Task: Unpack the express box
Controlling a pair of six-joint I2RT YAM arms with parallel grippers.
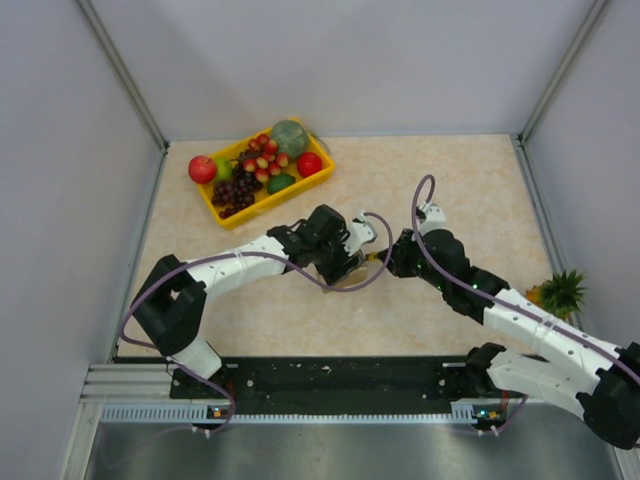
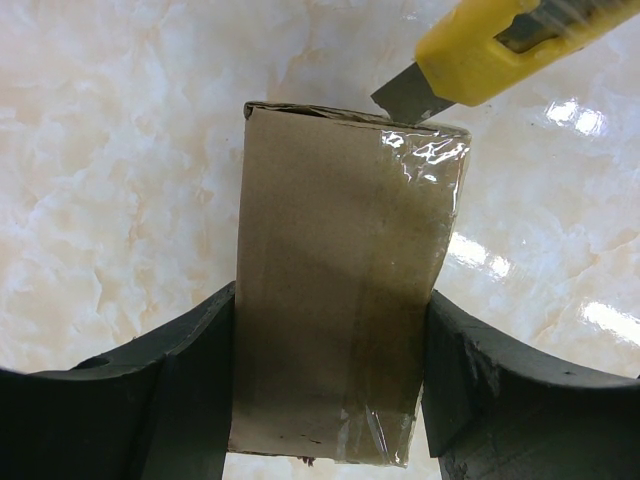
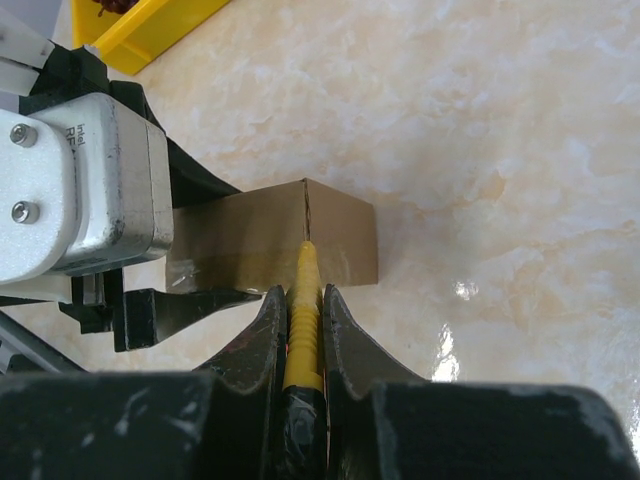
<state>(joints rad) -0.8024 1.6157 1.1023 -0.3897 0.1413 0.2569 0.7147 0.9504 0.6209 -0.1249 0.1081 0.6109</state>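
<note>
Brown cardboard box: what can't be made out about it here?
- Small flat brown cardboard box: shut, contents hidden.
- Top external: left gripper almost wholly covers it.
- Right wrist: yellow plastic utility knife's body hides most of its blade.
- Left wrist: left pincer's fingers cover its sides.

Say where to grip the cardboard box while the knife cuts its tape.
Clamp the box on its two opposite side walls, at the end away from the taped edge, coming from that end, as the left gripper does. That probably leaves the seam free for the knife.
</note>
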